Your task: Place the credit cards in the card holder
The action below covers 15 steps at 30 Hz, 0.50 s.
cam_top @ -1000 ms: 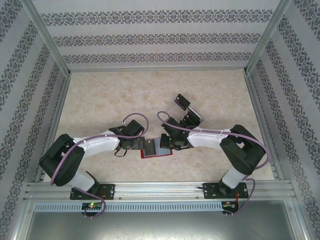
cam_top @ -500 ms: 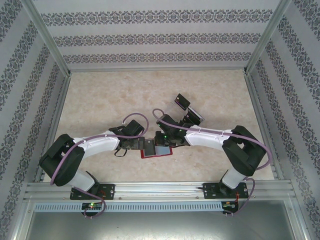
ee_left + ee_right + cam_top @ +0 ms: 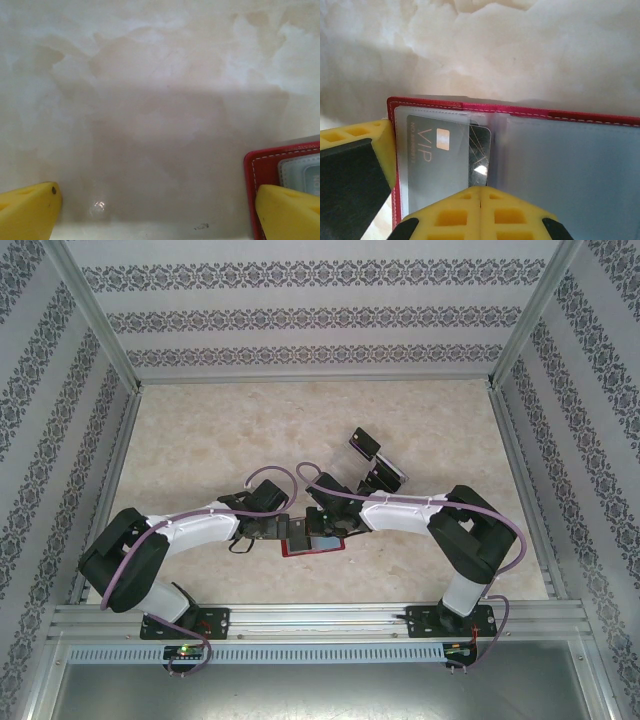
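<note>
The card holder point(image 3: 316, 549) lies open on the table point(image 3: 200, 440), inside face up, near the front edge and between the two arms. Its long axis runs left to right, a little tilted. In the right wrist view its red rim point(image 3: 445, 102) goes across the picture, and the fold stands about in the middle.

A black card marked VIP point(image 3: 435, 160) sits in the clear pocket on the left. Its long axis crosses that of the holder. A second black card point(image 3: 480, 150) lies just beside it at the fold, and its lower end is hidden by the fingertips.

The right gripper point(image 3: 480, 195) point(image 3: 322, 527) is closed above this card; I cannot tell if it pinches it. The left gripper point(image 3: 159, 207) point(image 3: 272, 530) stands wide apart, and one yellow finger point(image 3: 287, 212) rests on the holder's red corner point(image 3: 260, 170).

Farther back and to the right, a clear rack point(image 3: 392, 476) carries more black cards point(image 3: 363, 446).
</note>
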Motion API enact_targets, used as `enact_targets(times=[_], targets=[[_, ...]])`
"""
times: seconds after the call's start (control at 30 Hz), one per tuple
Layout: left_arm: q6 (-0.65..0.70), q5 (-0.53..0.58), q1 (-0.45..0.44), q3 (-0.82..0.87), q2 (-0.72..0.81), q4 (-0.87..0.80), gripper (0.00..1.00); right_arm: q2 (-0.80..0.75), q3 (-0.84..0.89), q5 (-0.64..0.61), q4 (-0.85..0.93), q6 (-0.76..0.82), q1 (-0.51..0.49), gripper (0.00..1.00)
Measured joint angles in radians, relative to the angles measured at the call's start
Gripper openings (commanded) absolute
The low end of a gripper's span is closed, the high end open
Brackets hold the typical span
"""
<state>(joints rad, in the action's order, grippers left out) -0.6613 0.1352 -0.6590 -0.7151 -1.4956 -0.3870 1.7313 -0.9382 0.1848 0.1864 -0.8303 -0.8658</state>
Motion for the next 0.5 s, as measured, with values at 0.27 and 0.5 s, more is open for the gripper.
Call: enact_targets(times=[0.27,0.5], targets=[[0.0,0.0,0.0,0.0,0.0,0.0,1.0,0.002,0.012,0.0,-0.001,0.0,0.007,0.01],[0.0,0.0,0.0,0.0,0.0,0.0,1.0,0.013,0.013,0.0,-0.006,0.0,0.006,0.01]])
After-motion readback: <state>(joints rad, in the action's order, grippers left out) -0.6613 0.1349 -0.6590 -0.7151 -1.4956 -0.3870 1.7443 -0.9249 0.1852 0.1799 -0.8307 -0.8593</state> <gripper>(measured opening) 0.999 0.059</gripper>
